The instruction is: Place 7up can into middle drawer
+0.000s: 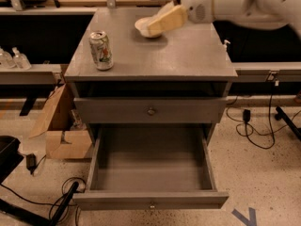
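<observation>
The 7up can (101, 50) stands upright near the left front corner of the grey cabinet top (188, 55). The middle drawer (150, 164) is pulled fully open below, its grey tray bare, a small knob on its front. My gripper (157, 25) reaches in from the upper right on a white arm, its tan fingers high up, across the view of the white bowl (143, 28) at the back of the top, well right of the can.
A shut drawer front with a round knob (151, 110) sits above the open drawer. A cardboard box (63, 135) stands on the floor to the left, cables to the left and right. Benches run behind the cabinet.
</observation>
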